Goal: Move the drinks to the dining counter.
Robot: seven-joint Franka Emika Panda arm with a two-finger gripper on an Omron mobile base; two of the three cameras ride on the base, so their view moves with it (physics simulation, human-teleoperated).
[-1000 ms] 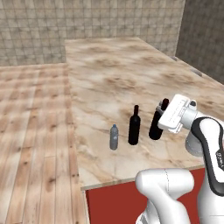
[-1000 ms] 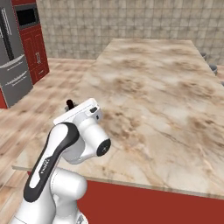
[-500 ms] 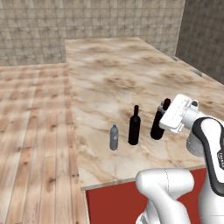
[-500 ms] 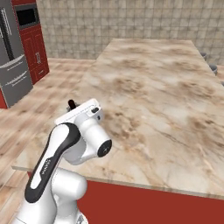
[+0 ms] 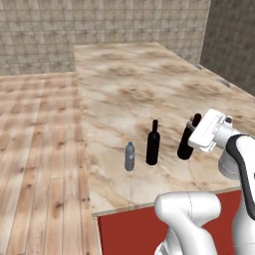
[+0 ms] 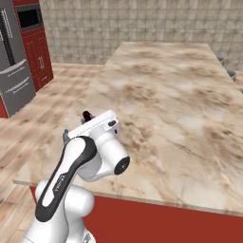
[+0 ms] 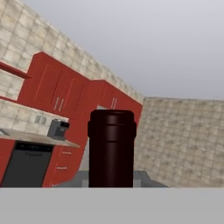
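Note:
On the dining counter (image 5: 124,89), near its front edge, three drinks stand in a row. From left to right they are a clear water bottle (image 5: 129,156), a black wine bottle (image 5: 153,144) and a second black wine bottle (image 5: 186,143). My gripper (image 5: 197,125) is shut on the neck of that second bottle, with the white hand to its right. The bottle's base is at the counter surface; whether it touches I cannot tell. In the hand view the dark neck (image 7: 111,148) rises upright in the middle. From the right base view the hand hides most of the bottle; its top (image 6: 87,115) peeks out above the counter (image 6: 175,85).
The counter's front edge (image 5: 164,203) lies just below the bottles, above a red base. Wood floor (image 5: 35,149) runs along the left, with tiled walls behind. A grey fridge (image 6: 14,71) and red cabinets (image 6: 40,57) stand far left in the right base view.
The hand and the held wine bottle have shifted slightly to the right and a little lower. The other two bottles have not moved.

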